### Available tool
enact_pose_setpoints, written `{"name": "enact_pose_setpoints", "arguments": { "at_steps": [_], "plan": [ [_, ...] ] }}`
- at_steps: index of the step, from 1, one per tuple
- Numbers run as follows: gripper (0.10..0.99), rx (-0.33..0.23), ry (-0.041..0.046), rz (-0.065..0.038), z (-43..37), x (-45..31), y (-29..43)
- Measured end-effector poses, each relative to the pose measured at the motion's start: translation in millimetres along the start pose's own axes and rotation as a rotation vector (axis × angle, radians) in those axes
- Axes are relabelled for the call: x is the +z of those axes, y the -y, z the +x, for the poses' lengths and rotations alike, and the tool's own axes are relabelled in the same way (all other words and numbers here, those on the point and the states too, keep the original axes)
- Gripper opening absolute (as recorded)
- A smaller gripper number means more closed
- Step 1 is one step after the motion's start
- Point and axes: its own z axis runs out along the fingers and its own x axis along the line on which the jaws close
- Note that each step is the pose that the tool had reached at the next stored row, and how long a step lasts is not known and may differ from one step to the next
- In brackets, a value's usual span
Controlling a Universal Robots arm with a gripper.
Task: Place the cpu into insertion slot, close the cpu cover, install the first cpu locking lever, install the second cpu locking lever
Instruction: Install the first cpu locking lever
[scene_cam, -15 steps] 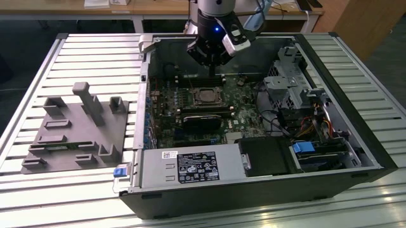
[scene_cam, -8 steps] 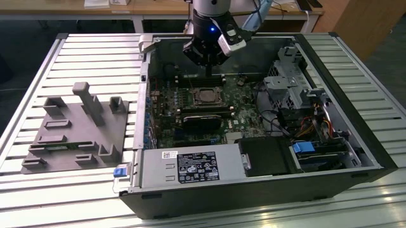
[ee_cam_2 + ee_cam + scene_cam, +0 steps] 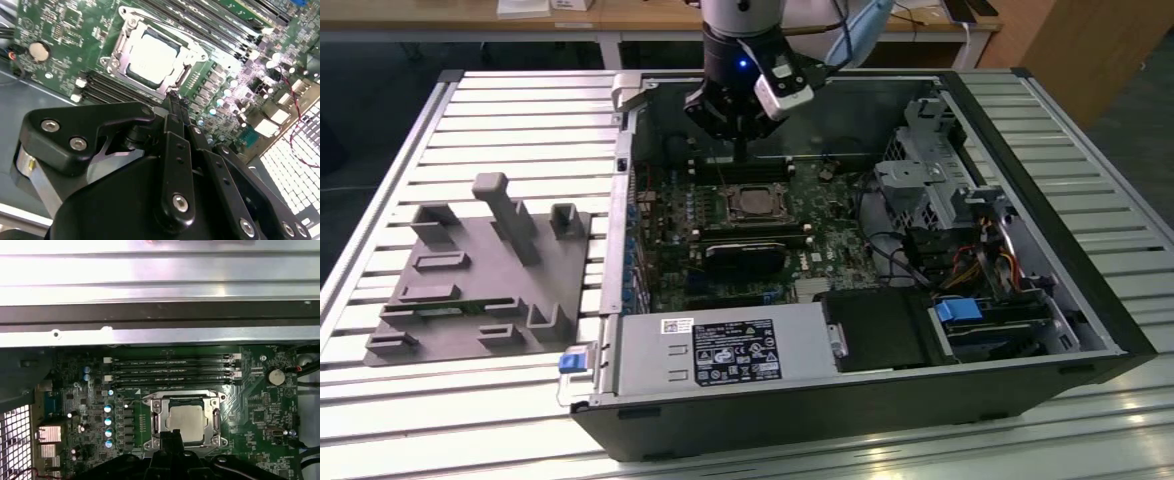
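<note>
Gripper: the black two-finger gripper (image 3: 744, 155) is hanging inside the open case with its fingers pressed together on nothing; in both wrist views its tip (image 3: 176, 100) (image 3: 172, 434) is hovering just beside the socket edge.
CPU: the small flat square silver-grey metal chip (image 3: 757, 205) (image 3: 150, 56) (image 3: 186, 421) is lying flat in the socket.
Insertion slot: the square silvery-rimmed socket (image 3: 755, 188) is sitting in the green circuit board, at 6 o'clock from the gripper in the exterior view.
CPU cover: the thin silvery metal frame (image 3: 216, 421) (image 3: 120, 47) is lying down around the chip, the chip showing through its window.
Memory slots: the long narrow black slots (image 3: 170, 371) are running just beside the socket, on both sides of it.
Case: the black and silver computer case (image 3: 720, 420) is lying open on its side.
Table: the silver slatted metal table (image 3: 454, 420) is carrying the case.
Fixture: the grey moulded holder block (image 3: 480, 270) is resting at 9 o'clock from the case in the exterior view.
</note>
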Motion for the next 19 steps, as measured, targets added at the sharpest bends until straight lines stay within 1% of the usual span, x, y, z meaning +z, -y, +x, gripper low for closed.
{"name": "enact_pose_setpoints", "arguments": {
  "at_steps": [3,7,14,19],
  "plan": [
    [0.114,0.0,-0.0001,0.0,2.8,1.9,0.2],
    [0.114,0.0,0.0,0.0,8.8,4.7,0.4],
    [0.114,0.0,0.0,0.0,22.5,8.4,0.1],
    [0.114,0.0,-0.0001,0.0,30.1,9.7,-1.5]
  ]
}}
